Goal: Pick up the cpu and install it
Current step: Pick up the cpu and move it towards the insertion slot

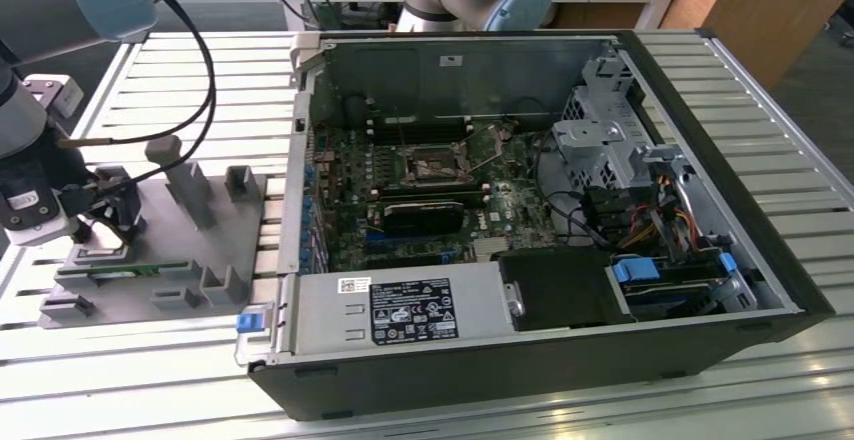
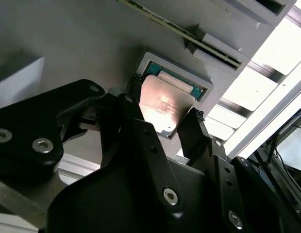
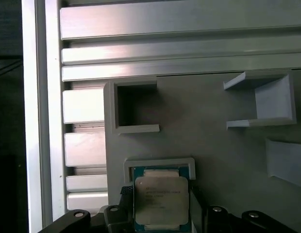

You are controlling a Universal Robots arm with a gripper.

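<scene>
The cpu is a small square chip with a silvery top and a green rim. It lies flat in a shallow square pocket of a grey fixture plate. In both wrist views my gripper straddles it, with a black fingertip against one edge and the other fingertip against the opposite edge. The cpu is still seated in its pocket. In the exterior view my gripper hangs low over the fixture plate at the exterior view's left. The motherboard's socket lies open inside the computer case.
Upright posts and brackets stand on the fixture beside the gripper. A green memory stick lies along the fixture's near edge. A slatted metal table carries everything. Inside the case are a power supply, drive cages and cables.
</scene>
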